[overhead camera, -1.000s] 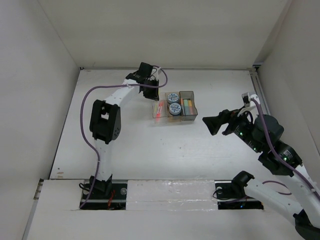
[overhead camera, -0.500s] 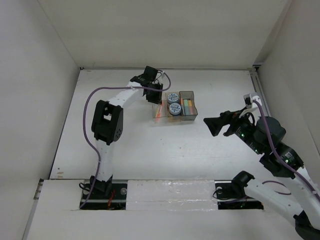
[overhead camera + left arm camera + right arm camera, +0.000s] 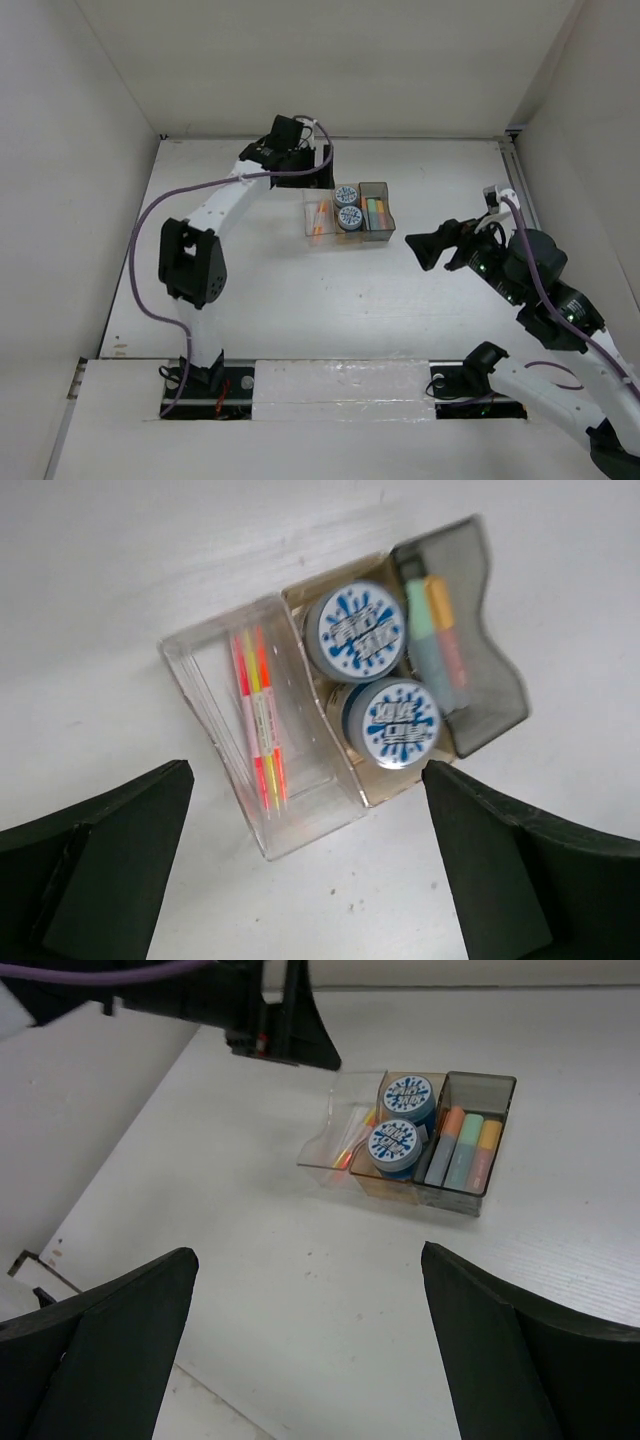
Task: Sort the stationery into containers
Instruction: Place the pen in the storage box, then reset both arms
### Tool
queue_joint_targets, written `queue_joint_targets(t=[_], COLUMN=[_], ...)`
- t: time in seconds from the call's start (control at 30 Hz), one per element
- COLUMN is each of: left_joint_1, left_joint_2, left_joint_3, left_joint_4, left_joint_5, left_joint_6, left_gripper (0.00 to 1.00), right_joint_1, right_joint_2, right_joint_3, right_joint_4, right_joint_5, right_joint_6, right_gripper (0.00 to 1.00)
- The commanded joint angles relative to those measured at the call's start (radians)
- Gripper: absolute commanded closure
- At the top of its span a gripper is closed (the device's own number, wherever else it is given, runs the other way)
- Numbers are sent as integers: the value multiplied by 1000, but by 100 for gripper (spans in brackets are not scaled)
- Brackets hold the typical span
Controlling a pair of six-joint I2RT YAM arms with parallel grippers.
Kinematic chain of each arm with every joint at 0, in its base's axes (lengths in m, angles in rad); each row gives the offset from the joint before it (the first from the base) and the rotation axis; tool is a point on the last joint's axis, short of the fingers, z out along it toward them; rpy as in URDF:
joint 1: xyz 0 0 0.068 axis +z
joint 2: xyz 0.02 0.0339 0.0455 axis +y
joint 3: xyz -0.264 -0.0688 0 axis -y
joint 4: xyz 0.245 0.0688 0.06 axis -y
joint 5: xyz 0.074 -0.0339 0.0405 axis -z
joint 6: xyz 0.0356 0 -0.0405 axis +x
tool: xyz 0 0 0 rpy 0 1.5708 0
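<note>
Freshly opened, left gripper (image 3: 310, 865) hangs wide and empty near the clear bin (image 3: 200, 675) — pens (image 3: 258, 715) inside; right gripper (image 3: 305, 1350) gapes empty too.

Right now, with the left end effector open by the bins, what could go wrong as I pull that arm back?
1. The left end effector hangs open near the clear bin; a low sideways retreat may catch its wall and drag it.
2. The two rolls stand proud of the amber bin's rim, so a sweeping finger could tip one out.
</note>
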Motion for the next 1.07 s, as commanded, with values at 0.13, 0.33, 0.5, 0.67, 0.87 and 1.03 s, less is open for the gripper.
queue_joint_targets(t=[0.13,0.33,0.5,0.67,0.87,1.03], left_joint_1=[-4,-4,-4,-4,-4,-4], left_joint_2=[-509,-899,-1246,-1510,-1687,-1673], left_joint_3=[-34,-283,-470,-637,-766,-784], left_joint_4=[33,42,-13,-47,-72,-61], left_joint_5=[-258,-648,-789,-839,-883,-882], left_joint_6=[-76,-135,-175,-219,-271,-281], left_gripper=[0,0,0,0,0,0], right_joint_1=[-8,-8,-8,-8,-8,-8], right_joint_2=[38,85,50,-37,-126,-125], right_joint_3=[170,379,476,506,471,450], right_joint_4=[-62,-285,-401,-469,-458,-458], right_joint_5=[103,244,278,287,287,287], right_joint_6=[-1,-1,-10,-10,-10,-10], right_gripper=[0,0,0,0,0,0])
